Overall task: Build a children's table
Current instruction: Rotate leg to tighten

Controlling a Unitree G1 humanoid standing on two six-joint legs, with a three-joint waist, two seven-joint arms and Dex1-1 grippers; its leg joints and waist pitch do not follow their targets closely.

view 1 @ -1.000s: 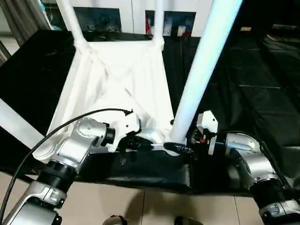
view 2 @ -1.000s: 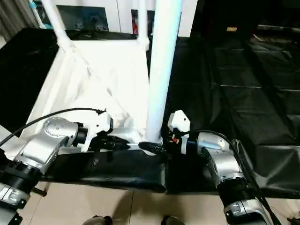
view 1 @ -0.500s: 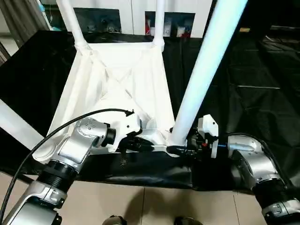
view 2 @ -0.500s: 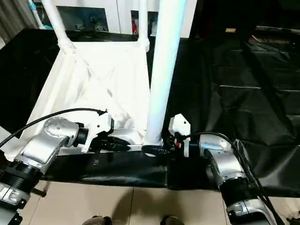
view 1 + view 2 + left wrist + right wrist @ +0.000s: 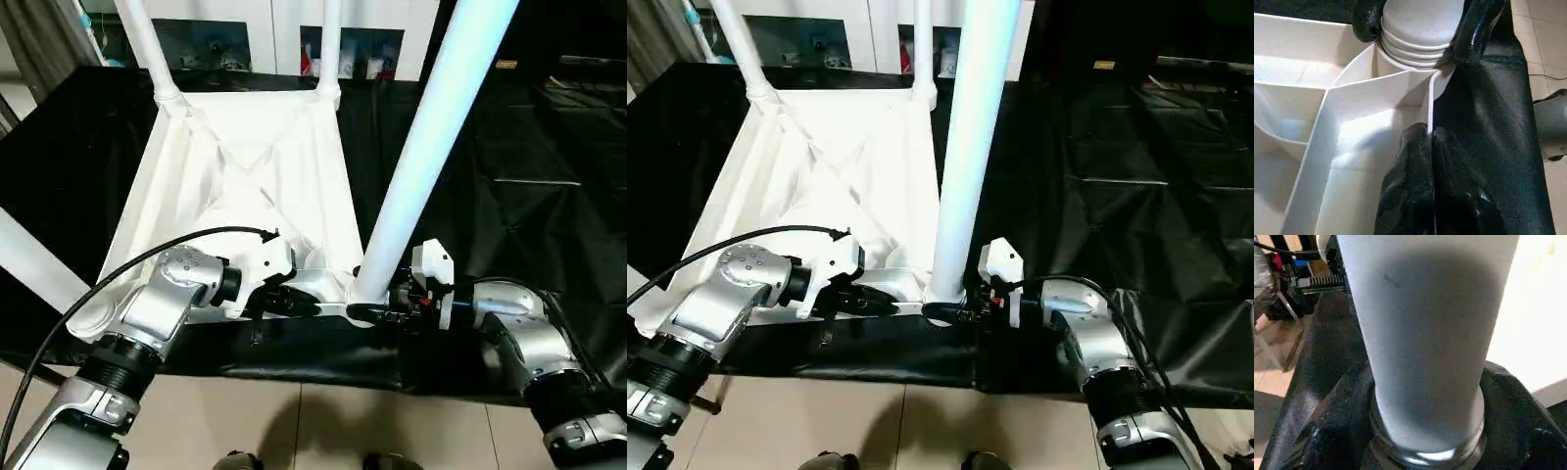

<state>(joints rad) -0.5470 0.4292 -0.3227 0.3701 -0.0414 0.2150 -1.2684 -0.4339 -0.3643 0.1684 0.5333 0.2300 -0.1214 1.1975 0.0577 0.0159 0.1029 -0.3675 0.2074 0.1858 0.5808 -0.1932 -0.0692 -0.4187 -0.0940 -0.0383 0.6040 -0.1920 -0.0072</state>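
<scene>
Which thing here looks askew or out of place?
The near leg leans right in the left eye view while the two far legs stand nearly straight. The right hand grips its base; the left hand pinches the top's rim. Nothing else looks odd.

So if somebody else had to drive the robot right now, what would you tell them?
Left gripper: shut on the rim of the tabletop, which lies upside down on the black sheet.
Right gripper: clamped round the base of the near-right leg, which stands in its corner socket.
Done: two far legs stand in their sockets; another leg shows at the near-left corner.
Left: I can't tell if the near-right leg is fully seated, so check it, let go, then turn the table onto its legs.
</scene>
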